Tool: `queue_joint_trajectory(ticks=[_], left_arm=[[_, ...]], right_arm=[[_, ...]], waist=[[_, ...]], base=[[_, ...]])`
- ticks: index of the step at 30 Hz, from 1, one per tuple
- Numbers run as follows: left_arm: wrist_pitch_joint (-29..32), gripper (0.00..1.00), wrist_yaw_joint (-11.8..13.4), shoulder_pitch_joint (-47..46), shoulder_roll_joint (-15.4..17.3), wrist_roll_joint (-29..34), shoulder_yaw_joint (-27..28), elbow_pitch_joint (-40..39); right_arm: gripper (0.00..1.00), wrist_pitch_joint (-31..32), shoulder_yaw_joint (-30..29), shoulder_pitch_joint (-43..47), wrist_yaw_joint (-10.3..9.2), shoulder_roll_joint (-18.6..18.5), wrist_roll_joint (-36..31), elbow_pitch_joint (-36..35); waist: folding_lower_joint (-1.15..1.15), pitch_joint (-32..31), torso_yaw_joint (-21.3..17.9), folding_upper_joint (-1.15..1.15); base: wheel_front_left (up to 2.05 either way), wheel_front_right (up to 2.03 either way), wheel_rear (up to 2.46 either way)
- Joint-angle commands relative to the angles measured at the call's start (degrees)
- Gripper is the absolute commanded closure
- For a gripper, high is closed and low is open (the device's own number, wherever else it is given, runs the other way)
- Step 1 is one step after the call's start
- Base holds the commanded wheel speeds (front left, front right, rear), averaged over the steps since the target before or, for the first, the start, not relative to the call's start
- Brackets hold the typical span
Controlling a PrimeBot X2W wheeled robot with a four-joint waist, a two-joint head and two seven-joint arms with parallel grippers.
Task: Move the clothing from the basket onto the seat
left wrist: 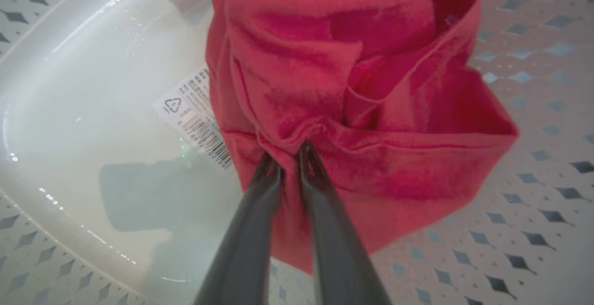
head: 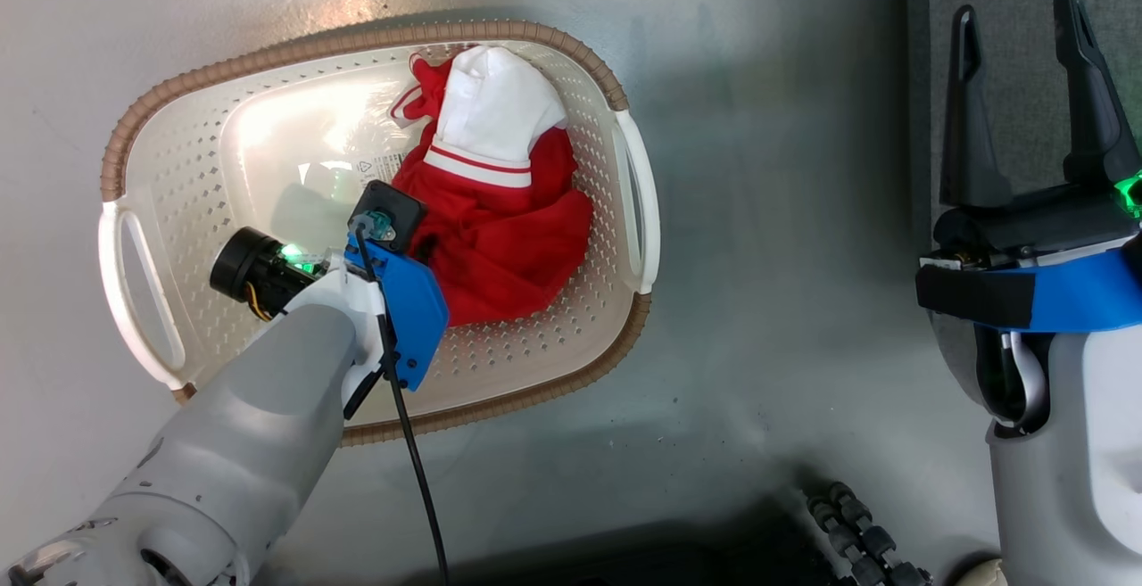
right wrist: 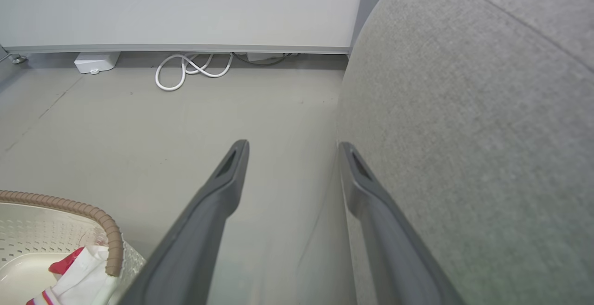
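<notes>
The clothing (head: 508,229) is a bunched red garment with a white band, lying in the right half of the cream basket (head: 535,31) on the floor. My left wrist (head: 393,283) reaches down into the basket at the garment's left edge. In the left wrist view my left gripper (left wrist: 292,149) is shut on a fold of the red clothing (left wrist: 371,110), above the basket's floor (left wrist: 69,110). My right gripper (head: 1017,11) hovers open and holds nothing, over the edge of the grey seat (head: 1017,122). From the right wrist, that gripper (right wrist: 293,146) points past the seat (right wrist: 464,110).
A barcode label (left wrist: 195,114) sticks to the basket's bottom, partly under the fabric. Grey floor separates basket and seat. A coiled white cable (right wrist: 190,68) and a white box (right wrist: 95,61) lie by the far wall. A black ribbed hose (head: 856,524) sits near my base.
</notes>
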Motion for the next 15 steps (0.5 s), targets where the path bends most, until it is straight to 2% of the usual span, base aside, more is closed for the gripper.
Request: queue_joint_trajectory(ticks=[1, 15], left_arm=[[-0.19, 1.00, -0.08, -1.06, 0.26, 0.08, -0.30, -0.33], [-1.83, 1.00, -0.08, 0.04, -0.39, -0.20, -1.36, -3.83]], right_arm=[[0.00, 0.04, -0.44, -0.57, 0.01, 0.01, 0.17, 0.54], [0.00, 0.02, -0.57, -0.88, 0.01, -0.03, 0.43, 1.30]], waist=[[0.00, -0.08, -0.05, 0.00], [0.00, -3.28, 1.23, 0.00]], base=[[0.00, 0.00, 0.00], [0.00, 0.00, 0.00]])
